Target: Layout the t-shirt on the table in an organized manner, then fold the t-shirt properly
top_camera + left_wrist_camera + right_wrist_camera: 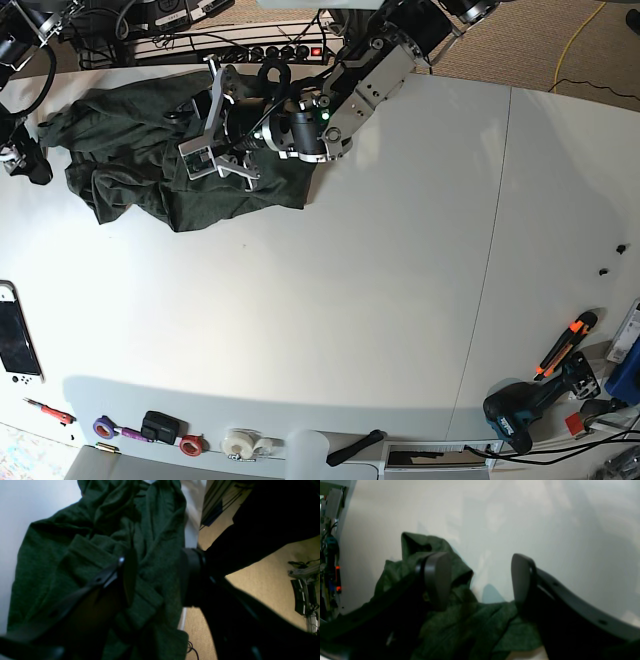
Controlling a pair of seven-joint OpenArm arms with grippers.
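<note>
the left claw point(205, 135) is part open, holding nothing; the right claw point(480, 580) gapes wide, empty. pulling one-sided could drag the heap off the worktop point(400, 280) edge.

The t-shirt point(150, 170) is soft, matt, heathered cloth, wrinkled; the table point(400, 300) is smooth, white, faintly glossy.

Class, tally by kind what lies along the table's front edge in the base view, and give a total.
Tape rolls: 3
Handheld game console: 1
Cordless drill: 1
Orange-handled utility knife: 1
Small red-handled tool: 1
Purple marker: 1
Black clip-like object: 1
Black-handled tool: 1
Total: 10
</note>
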